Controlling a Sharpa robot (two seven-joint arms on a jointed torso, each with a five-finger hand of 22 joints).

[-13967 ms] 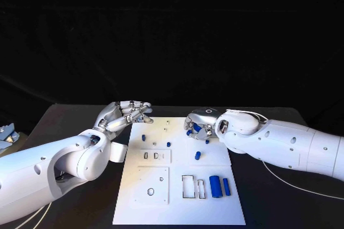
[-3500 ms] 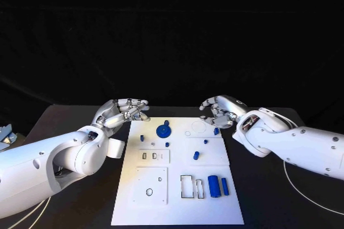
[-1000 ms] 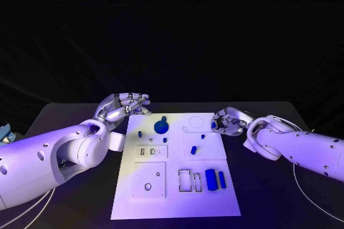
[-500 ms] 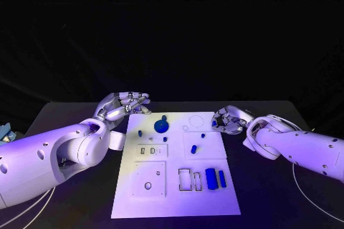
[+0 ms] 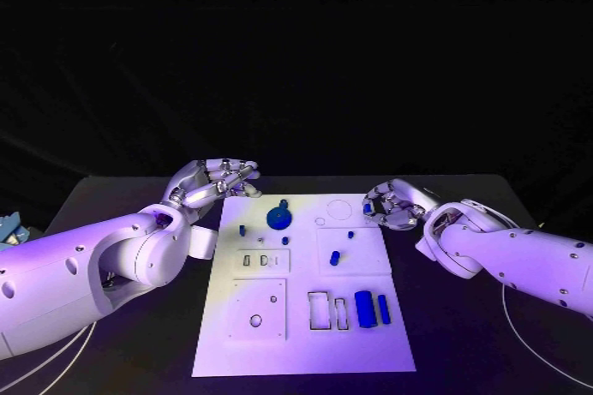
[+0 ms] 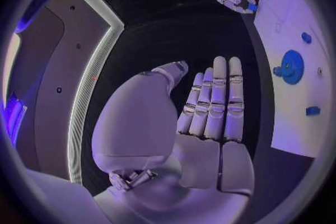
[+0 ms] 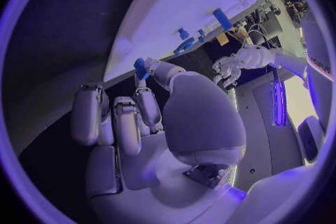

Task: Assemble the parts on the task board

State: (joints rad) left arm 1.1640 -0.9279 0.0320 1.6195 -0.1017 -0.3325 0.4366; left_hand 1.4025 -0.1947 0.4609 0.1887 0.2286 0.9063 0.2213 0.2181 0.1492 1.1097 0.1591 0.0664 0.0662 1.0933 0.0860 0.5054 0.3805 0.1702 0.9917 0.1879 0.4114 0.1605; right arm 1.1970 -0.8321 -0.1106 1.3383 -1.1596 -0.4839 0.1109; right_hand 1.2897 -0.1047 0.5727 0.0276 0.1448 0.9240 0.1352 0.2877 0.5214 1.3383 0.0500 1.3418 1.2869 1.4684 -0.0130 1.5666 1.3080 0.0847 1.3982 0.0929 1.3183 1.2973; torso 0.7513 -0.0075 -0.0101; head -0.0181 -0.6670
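Two silver hands work at the far end of a white board on a black bench. The right hand point(image 5: 392, 206) pinches a small blue peg point(image 5: 368, 208) between its fingers point(image 7: 149, 105) at the board's far right corner, just above the surface. The left hand point(image 5: 218, 181) hovers off the far left corner holding nothing; in the head view its fingers curl loosely inward, while its wrist view shows them lying straight and close together.

Assembly looks partly done. A blue disc with a knob point(image 5: 279, 216) sits near the board's far edge, and several short blue pegs point(image 5: 333, 258) stand or lie around the middle. A round outline point(image 5: 338, 210) beside the disc appears unfilled, as do the paired slots point(image 5: 254, 261) and the rectangular cut-outs point(image 5: 330, 312) toward the near edge. A thick blue cylinder point(image 5: 365, 308) and a thinner blue bar point(image 5: 383, 308) lie loose by those cut-outs, apparently waiting to be fitted.

The board point(image 5: 302, 356) is a long flat plate running from the bench's near edge toward its far edge, divided into square panels with holes and recesses.
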